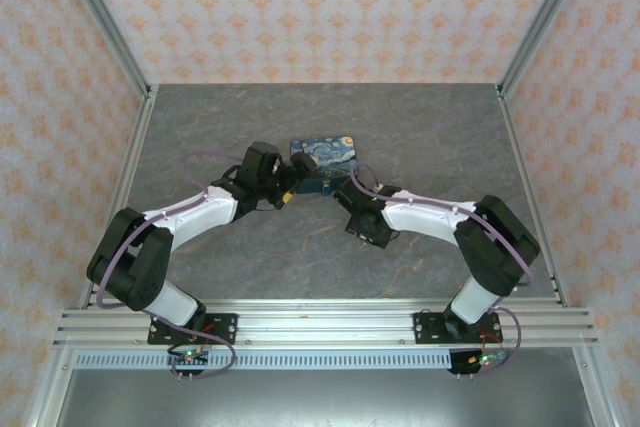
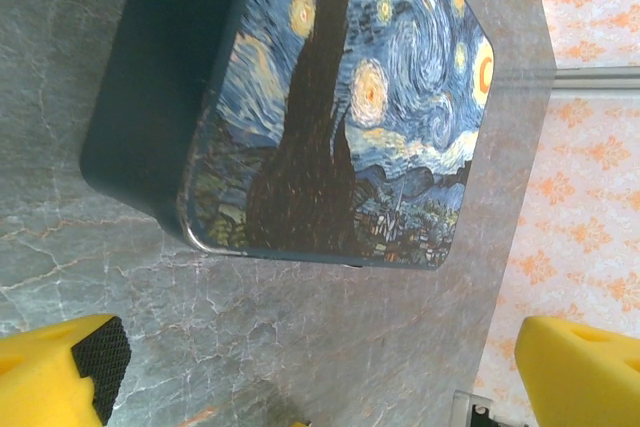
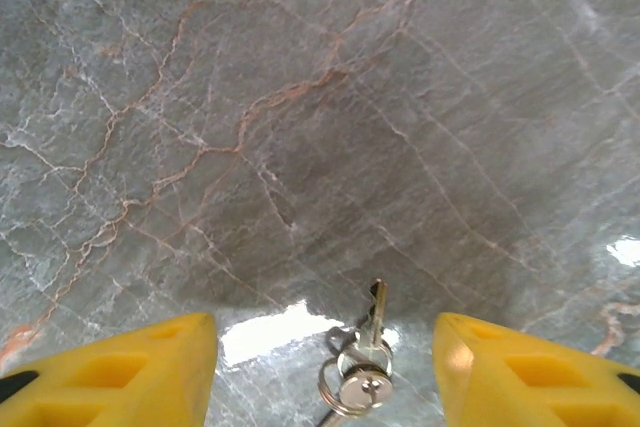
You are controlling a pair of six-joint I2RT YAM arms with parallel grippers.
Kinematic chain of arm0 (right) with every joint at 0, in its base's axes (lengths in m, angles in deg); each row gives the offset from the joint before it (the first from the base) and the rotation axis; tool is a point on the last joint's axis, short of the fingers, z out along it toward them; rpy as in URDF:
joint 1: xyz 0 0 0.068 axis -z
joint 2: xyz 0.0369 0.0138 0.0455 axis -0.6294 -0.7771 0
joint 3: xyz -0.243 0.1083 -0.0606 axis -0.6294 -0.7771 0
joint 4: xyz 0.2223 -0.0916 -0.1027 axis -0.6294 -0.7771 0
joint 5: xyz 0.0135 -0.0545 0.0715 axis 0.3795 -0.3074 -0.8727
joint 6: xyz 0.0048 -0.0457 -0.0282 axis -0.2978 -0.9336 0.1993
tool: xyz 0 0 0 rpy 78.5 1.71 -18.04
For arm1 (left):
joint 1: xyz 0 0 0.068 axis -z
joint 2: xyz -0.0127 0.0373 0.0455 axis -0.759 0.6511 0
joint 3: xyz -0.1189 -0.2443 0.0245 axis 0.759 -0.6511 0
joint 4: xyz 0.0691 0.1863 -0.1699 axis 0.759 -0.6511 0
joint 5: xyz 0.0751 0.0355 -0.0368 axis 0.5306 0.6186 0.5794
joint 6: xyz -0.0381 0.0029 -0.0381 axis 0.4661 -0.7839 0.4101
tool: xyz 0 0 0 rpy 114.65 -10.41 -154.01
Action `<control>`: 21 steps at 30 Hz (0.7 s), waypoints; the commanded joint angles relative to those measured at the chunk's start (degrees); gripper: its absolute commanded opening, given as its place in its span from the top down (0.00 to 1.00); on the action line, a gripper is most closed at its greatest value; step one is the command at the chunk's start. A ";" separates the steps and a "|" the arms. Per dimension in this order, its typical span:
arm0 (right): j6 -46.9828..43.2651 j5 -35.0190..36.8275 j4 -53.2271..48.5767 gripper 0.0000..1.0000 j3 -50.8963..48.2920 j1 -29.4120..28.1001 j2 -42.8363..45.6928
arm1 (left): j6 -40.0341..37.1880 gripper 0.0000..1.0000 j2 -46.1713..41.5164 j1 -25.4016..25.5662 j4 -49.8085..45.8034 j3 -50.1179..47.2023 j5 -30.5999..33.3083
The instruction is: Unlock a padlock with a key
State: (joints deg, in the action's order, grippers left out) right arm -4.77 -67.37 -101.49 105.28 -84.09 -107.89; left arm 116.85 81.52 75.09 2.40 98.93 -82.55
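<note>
Aluminium rails point(image 1: 320, 322) run along the near edge of the table and carry both arm bases. From them the two white-and-black arms bend inward, and their wrists come close together near the middle of the grey, marble-patterned tabletop point(image 1: 440, 137).

The right gripper point(image 3: 325, 367) hangs low over the surface, its yellow fingers point(image 3: 130, 367) well apart and gripping nothing. Between them lies the key point(image 3: 373, 337), flat on the tabletop and touching neither finger. Its slim blade points away from the wrist, and its silvery head is threaded on a small split ring point(image 3: 335, 392).

The left gripper point(image 2: 315, 377) is spread wide and also empty, its black-padded yellow fingers point(image 2: 60, 377) framing bare table. Just beyond it a rectangular tin box point(image 2: 340, 107) lies flat, with rounded corners, dark sides and a Starry Night print on the lid. In the overhead view the tin box sits just past both grippers, roughly centred between them. Behind it the table runs back to walls point(image 1: 320, 7) covered in a pale orange floral pattern.
</note>
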 commanded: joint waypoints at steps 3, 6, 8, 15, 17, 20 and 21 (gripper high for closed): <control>2.84 0.51 -3.52 0.45 2.91 -0.84 -3.45 | -0.76 0.00 -0.17 -1.69 3.72 -2.22 -2.51; 4.06 -0.25 -3.32 0.46 2.16 -1.24 -3.71 | -0.50 0.00 -0.19 -2.36 4.90 -3.14 -3.16; 4.86 -0.81 -2.96 0.47 1.38 -1.56 -3.59 | -0.39 0.00 -0.02 -2.75 5.56 -3.57 -3.59; 7.01 -1.96 -1.51 0.56 -1.67 -2.40 -2.76 | -0.07 0.00 0.94 -3.41 6.94 -4.15 -4.44; 7.12 -2.19 -1.12 0.61 -2.22 -2.44 -2.68 | 0.11 0.00 1.12 -3.40 7.15 -4.17 -4.64; 7.13 -2.40 -0.36 0.71 -2.79 -2.40 -2.43 | 0.21 0.00 1.13 -3.42 7.06 -3.96 -4.68; 7.12 -2.50 0.21 0.74 -3.15 -2.38 -2.41 | 0.21 0.00 1.05 -3.39 6.91 -3.94 -4.66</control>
State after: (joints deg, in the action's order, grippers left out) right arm 0.91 -66.23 -102.30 104.69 -85.38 -109.03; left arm 117.00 82.27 72.12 7.53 95.30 -86.51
